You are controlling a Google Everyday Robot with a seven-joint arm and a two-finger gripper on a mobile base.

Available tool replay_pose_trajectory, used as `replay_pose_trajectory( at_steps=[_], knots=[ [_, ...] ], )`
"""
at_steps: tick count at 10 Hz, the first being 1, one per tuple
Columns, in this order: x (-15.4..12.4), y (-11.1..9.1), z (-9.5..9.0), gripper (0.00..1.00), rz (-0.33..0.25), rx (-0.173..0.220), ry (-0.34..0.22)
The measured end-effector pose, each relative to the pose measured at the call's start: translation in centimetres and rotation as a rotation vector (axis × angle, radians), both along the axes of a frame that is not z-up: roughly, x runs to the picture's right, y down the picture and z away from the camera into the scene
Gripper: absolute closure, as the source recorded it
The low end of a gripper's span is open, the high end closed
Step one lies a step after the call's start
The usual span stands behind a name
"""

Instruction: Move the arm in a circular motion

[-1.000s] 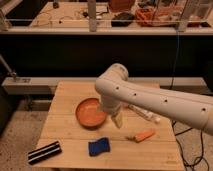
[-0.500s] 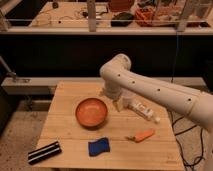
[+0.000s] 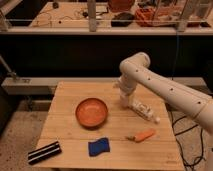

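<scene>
Now | arm (image 3: 165,87) has swung off orange bowl (image 3: 92,112) toward far edge | claw (image 3: 124,101) hangs high over surface (image 3: 65,130), bowl just beside it | claw opening: cannot tell | circular sweep looks underway

Arm (image 3: 165,87): white, glossy, built of thick rounded tube segments; small dark dots ran along its side; a bulbous joint sat above the gripper. Gripper (image 3: 124,101): pale, at the arm's lower end, over the table (image 3: 65,122).
</scene>
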State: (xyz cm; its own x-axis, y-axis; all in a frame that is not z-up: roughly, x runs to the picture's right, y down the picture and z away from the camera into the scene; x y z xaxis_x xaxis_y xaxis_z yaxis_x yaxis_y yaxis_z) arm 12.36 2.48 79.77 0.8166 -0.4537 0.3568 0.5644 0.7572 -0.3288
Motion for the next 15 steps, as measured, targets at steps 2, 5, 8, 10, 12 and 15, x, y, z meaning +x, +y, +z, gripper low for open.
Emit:
replay_pose_trajectory(
  at_steps=[2,5,8,10,12,15],
  knots=[
    [4.2,0.2,0.4,0.2,0.077,-0.01,0.052],
    [7.5,1.9,-0.5,0.2,0.128,-0.037,0.112],
    [8.1,6.4,-4.8,0.2,0.135,-0.055,0.137],
    [7.7,10.0,-8.2,0.2,0.125,-0.075,0.136],
    [6.6,12.7,-10.7,0.2,0.108,-0.093,0.124],
    [1.4,14.1,-12.8,0.2,0.029,-0.106,0.059]
  ],
)
